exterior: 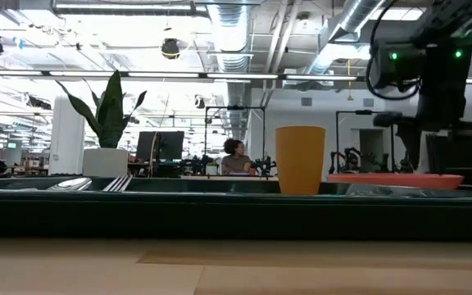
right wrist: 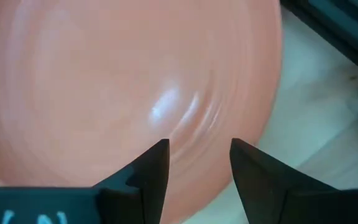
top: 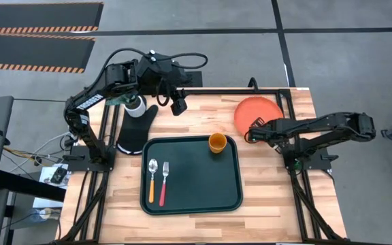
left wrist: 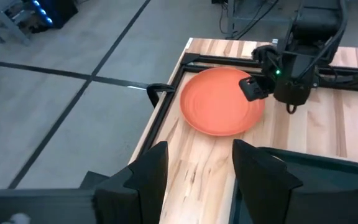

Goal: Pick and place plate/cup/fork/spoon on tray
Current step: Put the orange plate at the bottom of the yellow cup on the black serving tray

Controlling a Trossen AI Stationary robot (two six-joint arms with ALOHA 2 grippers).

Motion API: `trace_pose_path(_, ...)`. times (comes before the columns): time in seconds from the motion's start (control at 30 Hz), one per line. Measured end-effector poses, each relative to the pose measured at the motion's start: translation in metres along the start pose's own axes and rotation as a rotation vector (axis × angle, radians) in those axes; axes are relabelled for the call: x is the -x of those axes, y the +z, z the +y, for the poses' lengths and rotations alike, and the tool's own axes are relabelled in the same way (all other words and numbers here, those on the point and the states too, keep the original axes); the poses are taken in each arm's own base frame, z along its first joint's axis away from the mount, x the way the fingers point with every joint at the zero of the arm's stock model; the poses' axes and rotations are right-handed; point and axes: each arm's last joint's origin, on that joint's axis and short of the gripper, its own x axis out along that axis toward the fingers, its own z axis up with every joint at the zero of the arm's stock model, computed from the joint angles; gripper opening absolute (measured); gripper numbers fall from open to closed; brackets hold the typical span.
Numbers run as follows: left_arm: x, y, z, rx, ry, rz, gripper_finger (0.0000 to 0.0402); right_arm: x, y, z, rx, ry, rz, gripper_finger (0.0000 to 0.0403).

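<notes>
The orange-red plate (top: 257, 112) lies flat on the table at the far right, beyond the tray's far right corner. My right gripper (top: 256, 133) is open just over the plate's near rim (right wrist: 229, 124), fingers pointing down at it; I see no touch. The dark tray (top: 190, 197) lies at the table's middle. On it the orange cup (top: 217, 143) stands upright in the far right corner, and the spoon (top: 152, 178) and fork (top: 165, 180) lie side by side at the left. My left gripper (top: 177, 103) is open and empty, raised at the far left.
A black glove-shaped mat (top: 136, 133) lies left of the tray, with a white plant pot (exterior: 105, 161) at its far end under my left arm. Black frame rails (top: 250, 90) run along the table's far and side edges. A person (exterior: 236, 157) sits far behind.
</notes>
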Motion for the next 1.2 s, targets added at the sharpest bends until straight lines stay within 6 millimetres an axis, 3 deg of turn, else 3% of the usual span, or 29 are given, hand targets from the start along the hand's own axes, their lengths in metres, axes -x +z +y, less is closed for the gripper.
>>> trace_pose_path(0.23, -0.001, 0.0, 0.003, -0.006, -0.024, 0.0, 0.0169, 0.009, -0.002, -0.003, 0.025, -0.047, 0.011, 0.0194)
trace_pose_path(0.6, -0.003, -0.001, 0.014, -0.003, -0.051, 0.002, 0.0169, -0.027, -0.009, 0.008, -0.036, -0.183, -0.035, 0.0185)
trace_pose_path(0.7, -0.004, -0.002, 0.019, 0.005, -0.037, 0.004, 0.0169, -0.034, -0.01, 0.014, -0.049, -0.175, -0.027, 0.0153)
trace_pose_path(0.87, -0.005, -0.003, 0.026, 0.016, -0.021, 0.008, 0.0169, -0.04, -0.013, 0.022, -0.024, -0.113, -0.042, 0.0025)
trace_pose_path(1.03, -0.003, -0.004, 0.032, 0.034, -0.105, 0.001, 0.0169, -0.037, -0.012, 0.027, -0.036, -0.029, -0.042, 0.0013)
trace_pose_path(1.2, 0.006, -0.005, 0.044, 0.107, -0.199, -0.023, 0.0169, -0.014, 0.003, 0.042, -0.042, 0.159, -0.133, 0.0006)
